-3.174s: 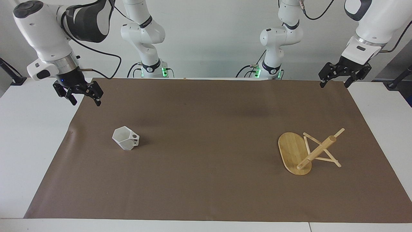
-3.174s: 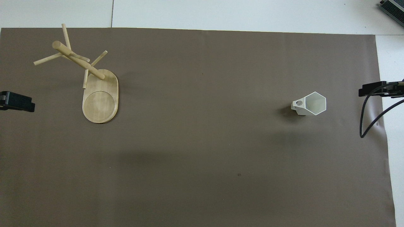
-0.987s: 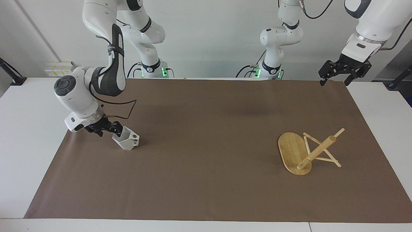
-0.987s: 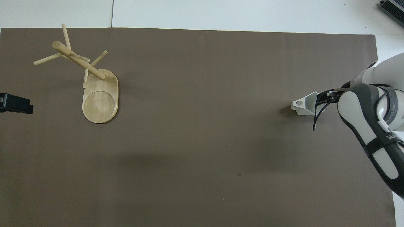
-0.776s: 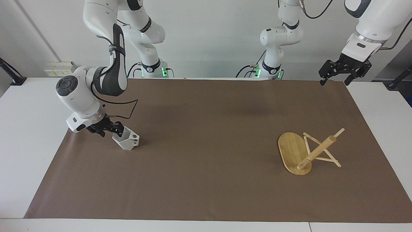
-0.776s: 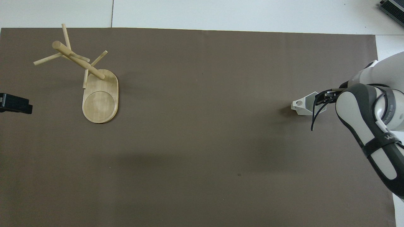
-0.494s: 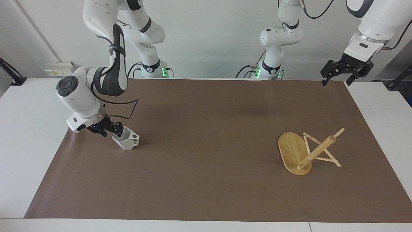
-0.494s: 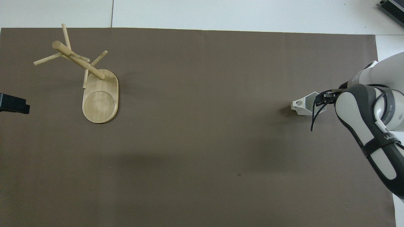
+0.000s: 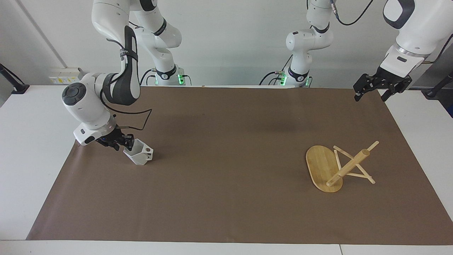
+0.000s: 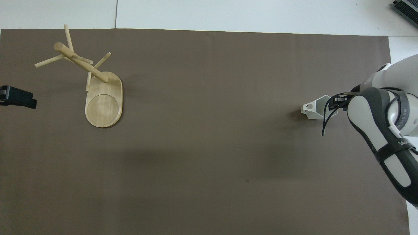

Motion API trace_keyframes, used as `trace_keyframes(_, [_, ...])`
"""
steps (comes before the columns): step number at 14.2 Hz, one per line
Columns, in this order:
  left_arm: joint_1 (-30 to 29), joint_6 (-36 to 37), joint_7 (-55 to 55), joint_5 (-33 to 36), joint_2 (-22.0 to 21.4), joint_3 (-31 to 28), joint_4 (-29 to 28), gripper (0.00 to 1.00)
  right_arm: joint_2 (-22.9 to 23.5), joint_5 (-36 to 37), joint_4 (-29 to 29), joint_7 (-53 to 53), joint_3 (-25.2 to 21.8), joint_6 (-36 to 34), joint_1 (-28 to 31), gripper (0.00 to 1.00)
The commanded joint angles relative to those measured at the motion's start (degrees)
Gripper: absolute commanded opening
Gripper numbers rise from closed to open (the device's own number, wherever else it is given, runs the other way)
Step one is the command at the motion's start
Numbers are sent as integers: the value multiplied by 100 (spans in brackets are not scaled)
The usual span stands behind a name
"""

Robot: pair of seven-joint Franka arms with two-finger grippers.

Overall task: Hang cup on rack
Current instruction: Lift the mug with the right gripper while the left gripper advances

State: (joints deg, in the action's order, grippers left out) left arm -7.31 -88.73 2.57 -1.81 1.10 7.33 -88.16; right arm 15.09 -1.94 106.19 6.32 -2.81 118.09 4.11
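The right gripper (image 9: pixel 124 142) is sitting at the rim of the cup (image 9: pixel 140 157), which is standing on the brown mat (image 9: pixel 226 198) toward the right arm's end; I cannot tell whether its fingers are gripping. The rack (image 9: pixel 338 167) is standing toward the left arm's end, well apart. The left gripper (image 9: pixel 382 86) is hanging with fingers spread, holding nothing.

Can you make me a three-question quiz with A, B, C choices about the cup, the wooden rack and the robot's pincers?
1. Where is the right pincer?
A. at the cup's rim
B. over the rack
C. on the bare table

2. What colour is the cup?
A. red
B. white
C. blue

3. How is the rack now?
A. a cup hangs on it
B. broken in two
C. no cup hangs on it

Answers: 1 A, its fingers sit at the cup's rim. 2 B, the cup is plain white. 3 C, its pegs are bare. The left pincer waits up by the brown mat's edge.
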Motion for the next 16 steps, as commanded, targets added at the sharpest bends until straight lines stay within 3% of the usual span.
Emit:
trace_keyframes(1, [-78, 93, -544, -215, -118, 31, -235, 100, -164, -166, 200, 115, 44, 56, 73, 43])
trace_keyframes(5, [-51, 119, -1458, -215, -365, 31, -666, 100, -164, -166, 200, 115, 44, 56, 73, 26])
trace_keyframes(8, [-60, 31, -2275, -267, -365, 40, -658, 100, -164, -166, 200, 115, 44, 65, 73, 15])
trace_keyframes(12, [-157, 180, -3366, -899, -392, 31, -676, 100, -164, -166, 191, 115, 44, 65, 73, 11])
trace_keyframes(16, [-148, 348, -3805, -979, -497, 23, -834, 100, -146, -166, 121, 124, 44, 38, 73, 5])
